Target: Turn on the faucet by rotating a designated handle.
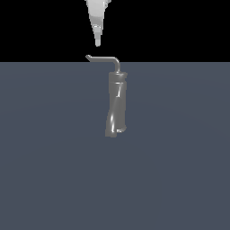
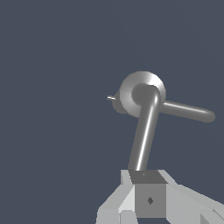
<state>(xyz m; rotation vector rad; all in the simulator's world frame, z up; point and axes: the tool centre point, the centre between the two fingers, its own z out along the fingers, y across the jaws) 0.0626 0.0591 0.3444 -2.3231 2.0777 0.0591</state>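
Observation:
The faucet [image 1: 117,104] is a tall, slightly twisted grey metal column standing on the dark floor. The handle [image 1: 106,58], a thin L-shaped rod with a small upturned tip, sits on top and reaches toward the exterior view's left. My gripper [image 1: 98,43] hangs point-down just above the rod's outer part, apart from it, with its fingers together and nothing held. In the wrist view the faucet's round top [image 2: 131,85] is seen from above. The handle [image 2: 142,140] runs from it toward my gripper [image 2: 148,176].
A second, shorter grey rod [image 2: 188,111] sticks out sideways from the column below the top. A tiny pale spike [image 2: 111,98] shows on the column's other side. The flat blue-grey floor [image 1: 54,157] surrounds the faucet.

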